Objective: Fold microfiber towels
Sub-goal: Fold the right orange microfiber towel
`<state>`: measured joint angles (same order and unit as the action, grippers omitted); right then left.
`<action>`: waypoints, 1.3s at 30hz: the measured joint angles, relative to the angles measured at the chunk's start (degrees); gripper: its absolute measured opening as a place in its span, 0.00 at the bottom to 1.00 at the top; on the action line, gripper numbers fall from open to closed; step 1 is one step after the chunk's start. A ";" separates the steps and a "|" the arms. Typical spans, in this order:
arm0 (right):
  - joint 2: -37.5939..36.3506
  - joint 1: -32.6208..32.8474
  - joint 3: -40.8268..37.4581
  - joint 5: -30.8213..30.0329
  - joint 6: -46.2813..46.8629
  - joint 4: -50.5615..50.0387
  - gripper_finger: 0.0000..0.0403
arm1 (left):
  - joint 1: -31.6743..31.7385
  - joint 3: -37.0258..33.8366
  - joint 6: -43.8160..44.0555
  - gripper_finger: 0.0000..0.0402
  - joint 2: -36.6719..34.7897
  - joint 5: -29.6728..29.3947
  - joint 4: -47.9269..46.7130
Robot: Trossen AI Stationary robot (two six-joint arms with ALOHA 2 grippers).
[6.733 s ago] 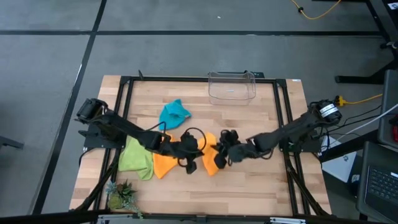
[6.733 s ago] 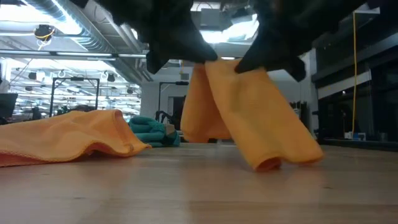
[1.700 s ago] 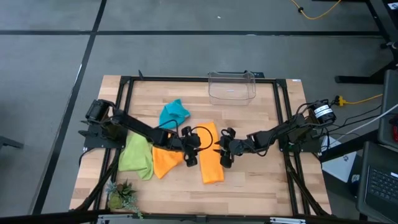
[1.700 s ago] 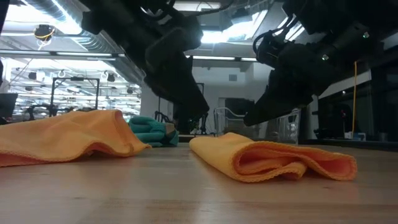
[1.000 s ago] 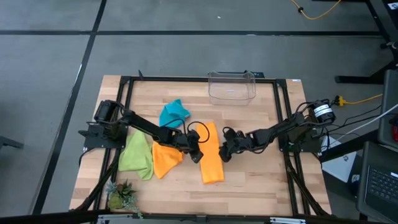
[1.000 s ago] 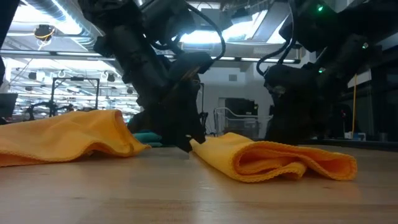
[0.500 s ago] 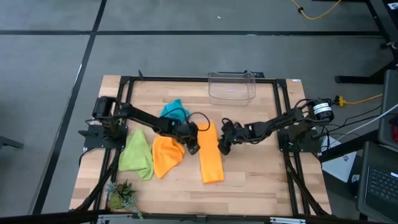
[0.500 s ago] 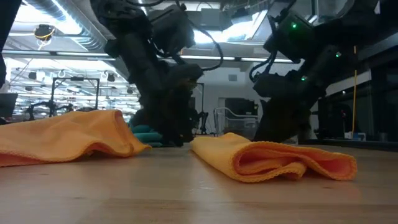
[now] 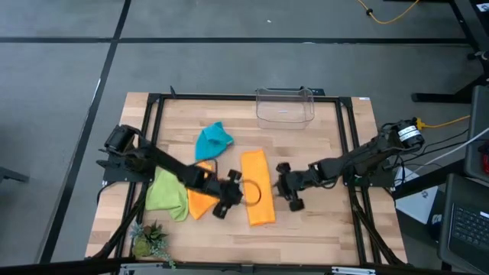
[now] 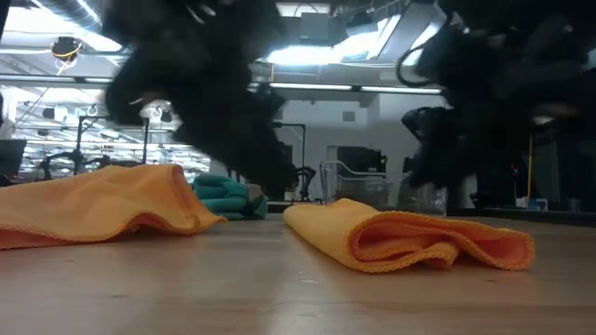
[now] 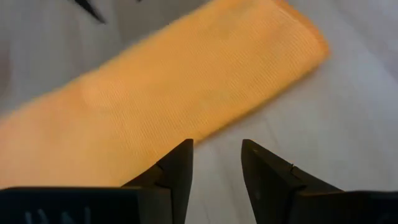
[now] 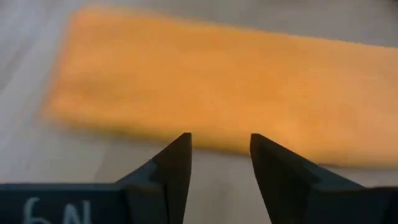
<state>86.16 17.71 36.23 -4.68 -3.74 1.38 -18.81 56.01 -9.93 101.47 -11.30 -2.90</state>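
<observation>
1. We're working the folded orange towel (image 9: 257, 188), lying as a long strip mid-table; it's resting flat, with nothing holding it.
2. Left gripper (image 9: 227, 200) is hovering just beside the strip's left edge, jaws parted a little and empty; the left wrist view shows bare table between the fingers (image 11: 176, 168).
3. Right gripper (image 9: 292, 192) is sitting just beside the right edge, jaws likewise part-open and empty, towel ahead of it.
4. Other towels are waiting: second orange towel (image 9: 200, 202) and lime green towel (image 9: 166, 193) are crumpled at the left, touching each other; turquoise towel (image 9: 213, 140) is bunched behind them.
5. Risk: we're likely going for a second fold. If either jaw pinches only the top layer, the strip is going to open up instead of folding.
6. Risk: uneven lift between the arms is going to skew the fold.
7. Risk: the left arm is passing right over the second orange towel; a low sweep could drag it along.
</observation>
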 joint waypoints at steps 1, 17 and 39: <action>0.03 0.94 0.00 0.87 -2.85 -0.89 0.41 | -1.08 0.06 -3.03 0.32 0.00 -3.40 0.48; 3.90 11.41 1.29 -16.71 -26.61 0.62 0.41 | -5.43 0.13 -30.87 0.32 0.71 -18.59 7.05; 12.96 14.48 3.53 -21.62 -33.23 3.45 0.41 | -7.19 4.98 -41.76 0.32 14.47 -21.62 12.82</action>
<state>99.13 32.19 39.76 -26.30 -36.98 4.83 -26.00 60.99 -51.70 115.94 -32.92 9.92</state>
